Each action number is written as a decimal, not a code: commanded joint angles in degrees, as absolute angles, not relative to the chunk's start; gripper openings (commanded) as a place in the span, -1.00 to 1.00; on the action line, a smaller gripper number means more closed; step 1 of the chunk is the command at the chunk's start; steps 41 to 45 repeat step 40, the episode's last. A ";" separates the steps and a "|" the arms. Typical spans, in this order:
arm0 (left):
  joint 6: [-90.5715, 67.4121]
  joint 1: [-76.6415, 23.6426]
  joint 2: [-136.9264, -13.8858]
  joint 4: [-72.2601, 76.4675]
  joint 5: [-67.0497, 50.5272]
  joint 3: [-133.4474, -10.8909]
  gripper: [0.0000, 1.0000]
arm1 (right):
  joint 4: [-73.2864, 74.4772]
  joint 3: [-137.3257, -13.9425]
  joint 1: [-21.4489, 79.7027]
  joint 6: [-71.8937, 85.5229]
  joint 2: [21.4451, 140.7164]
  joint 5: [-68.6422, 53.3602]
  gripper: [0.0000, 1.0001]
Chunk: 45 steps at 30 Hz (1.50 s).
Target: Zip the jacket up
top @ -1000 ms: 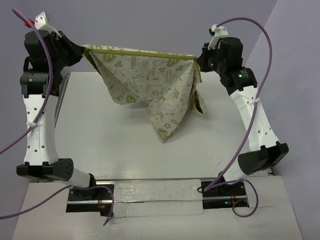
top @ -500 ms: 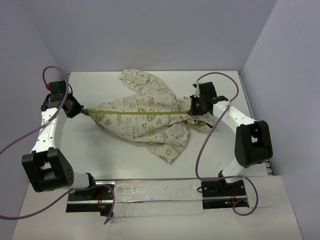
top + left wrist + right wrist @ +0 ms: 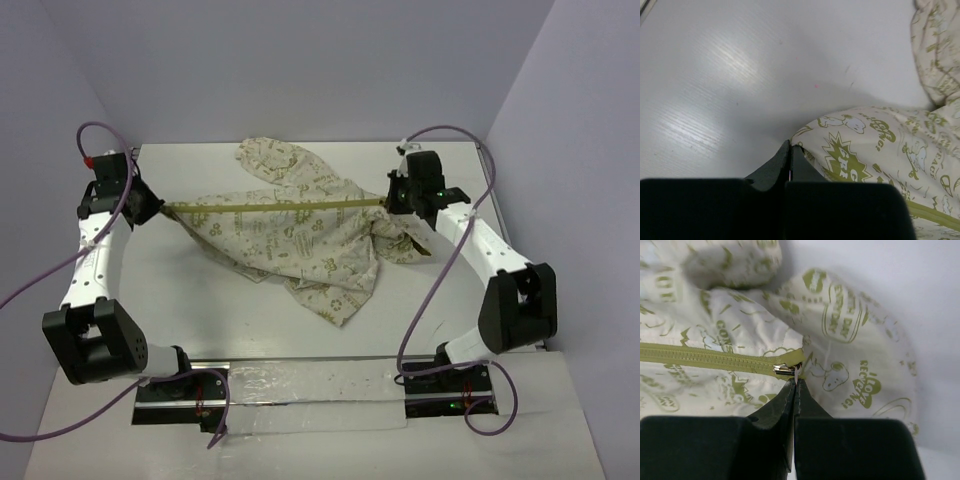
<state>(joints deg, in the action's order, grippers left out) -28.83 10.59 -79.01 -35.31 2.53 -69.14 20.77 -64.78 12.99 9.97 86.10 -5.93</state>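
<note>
Stretching taut above a white table (image 3: pixel 200 320), the olive-green zipper (image 3: pixel 270 207) of a small cream hooded jacket with a fine olive-green print (image 3: pixel 300 240) lay in a straight line from the left pincer (image 3: pixel 152 208) to the right pincer (image 3: pixel 392 203). The left was clamped tight on the fabric, the right on the zipper's pull tab, with the silver metal slider (image 3: pixel 783 370) just ahead of the right fingertips. The rest of the garment lay crumpled between them, spilling to either side of that line

You are looking at a jacket (image 3: pixel 300 240) whose cream fabric is carrying an olive-green print of cartoon figures and lettering. Its zipper (image 3: pixel 705 359) is showing olive-green, its slider (image 3: pixel 784 370) silver. The table (image 3: pixel 200 310) is reading white, the walls (image 3: pixel 300 70) pale lavender, the cables (image 3: pixel 441 127) purple.
</note>
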 commanded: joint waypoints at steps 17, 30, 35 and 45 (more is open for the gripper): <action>-28.99 11.69 -73.64 -28.07 -8.65 -86.97 0.99 | 25.72 -81.98 13.89 9.44 72.69 3.26 1.00; -33.39 10.06 -58.14 -25.11 -11.65 -66.13 0.99 | 30.73 -63.38 13.89 20.82 67.94 20.02 1.00; -31.89 9.45 -54.44 -27.28 -10.40 -62.60 0.99 | 30.60 -61.50 13.89 20.65 67.17 21.63 1.00; -31.82 9.49 -52.09 -27.77 -10.34 -61.17 0.98 | 30.04 -60.21 13.89 20.47 65.48 20.84 1.00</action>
